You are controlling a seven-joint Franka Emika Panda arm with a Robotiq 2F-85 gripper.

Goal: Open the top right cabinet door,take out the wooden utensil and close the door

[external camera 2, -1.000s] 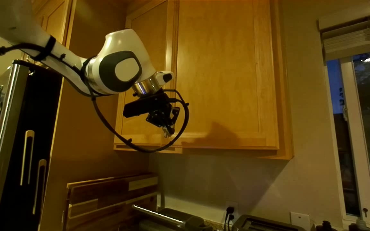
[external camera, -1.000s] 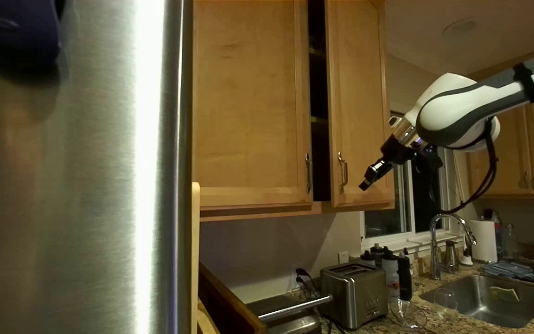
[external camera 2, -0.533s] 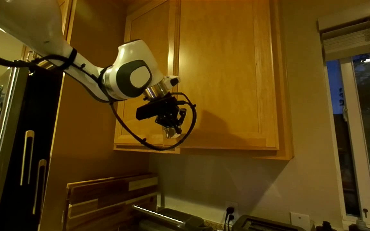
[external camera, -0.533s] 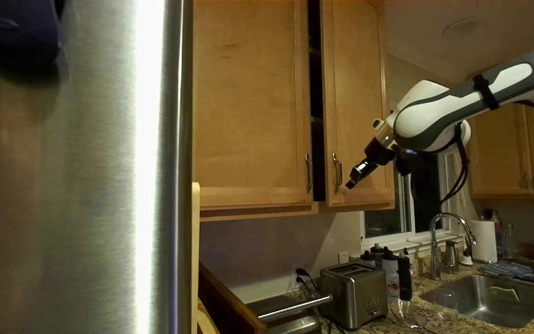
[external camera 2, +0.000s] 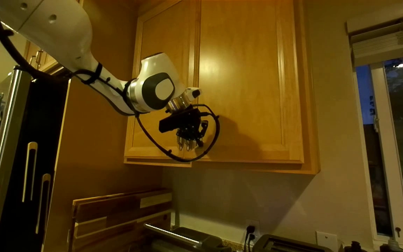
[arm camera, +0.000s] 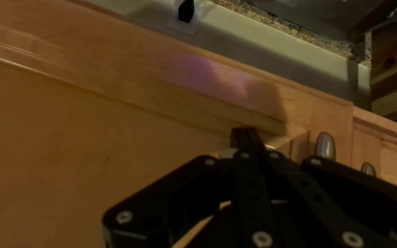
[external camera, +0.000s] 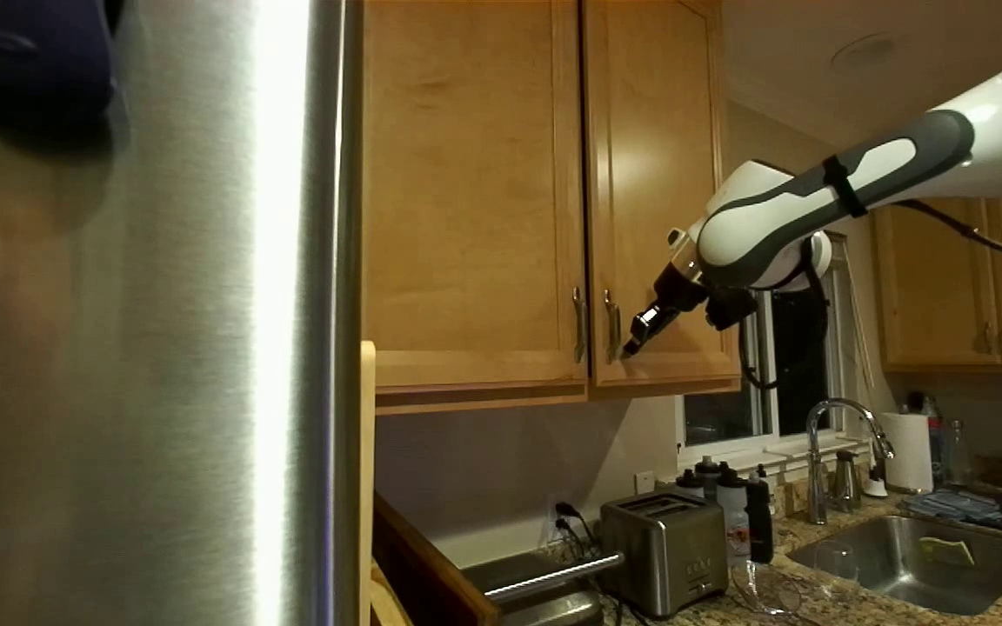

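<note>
Dim, warm | white glare — fridge (external camera: 179,348) | soft shadow — right cabinet door (external camera 2: 247,84) | wrist view dark, blurry

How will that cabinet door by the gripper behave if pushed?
The door should swing without flexing, being a framed wood panel. It probably won't travel far: only a thin dark gap shows beside its twin.

No text can be read with certainty. In an exterior view, small marks (external camera: 699,568) on the toaster (external camera: 664,556), near the back edge of the bench (external camera: 858,604), are too tiny to make out. A pale bottle (external camera: 733,509) beside it bears an unreadable reddish print (external camera: 738,537). Dark marks (external camera 2: 372,105) at the window (external camera 2: 386,150) are blurred.
</note>
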